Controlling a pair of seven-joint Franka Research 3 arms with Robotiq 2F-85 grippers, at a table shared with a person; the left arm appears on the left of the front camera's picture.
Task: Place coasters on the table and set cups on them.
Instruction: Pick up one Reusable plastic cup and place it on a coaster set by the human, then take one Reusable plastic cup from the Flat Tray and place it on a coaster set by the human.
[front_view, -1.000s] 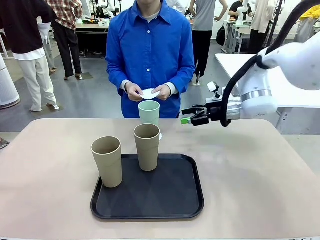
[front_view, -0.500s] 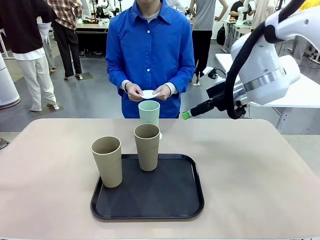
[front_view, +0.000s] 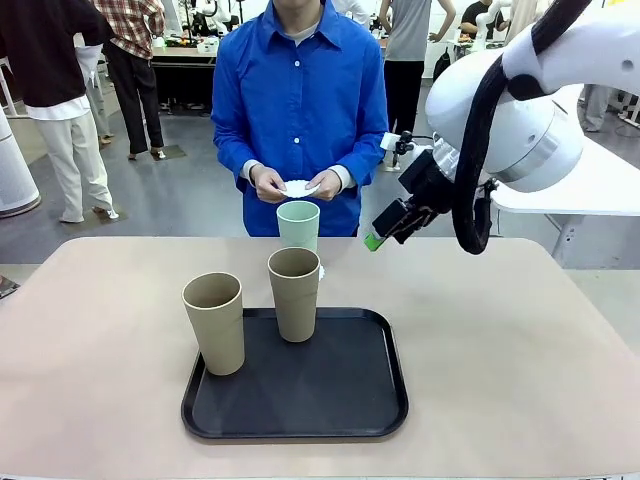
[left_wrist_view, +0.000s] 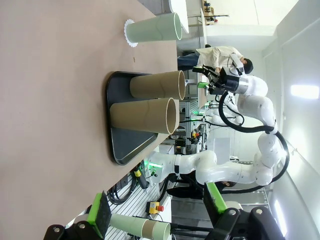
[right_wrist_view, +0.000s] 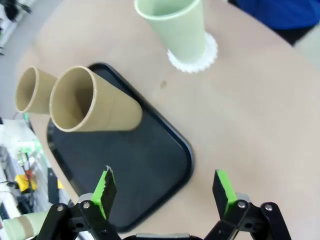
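Note:
A mint green cup (front_view: 298, 224) stands on a white lacy coaster (right_wrist_view: 196, 56) at the far side of the beige table (front_view: 500, 350). Two tan cups (front_view: 214, 322) (front_view: 294, 293) stand on the black tray (front_view: 300, 410). The person's hands hold more white coasters (front_view: 298, 187) above the green cup. My right gripper (front_view: 376, 238) hangs open in the air, right of the green cup, tilted down towards the table; its own view has the open gripper (right_wrist_view: 164, 195) over the tray's corner. My left gripper (left_wrist_view: 156, 207) is open and holds nothing, well away from the cups.
The tray (right_wrist_view: 130, 170) takes up the table's middle, with bare tabletop (left_wrist_view: 50, 100) on both sides and in front. Other people and tables fill the room behind the person.
The right arm has swung up and turned, so its gripper went from level and pointing left to tilted down at the table. Cups, tray and the person's hands stayed put.

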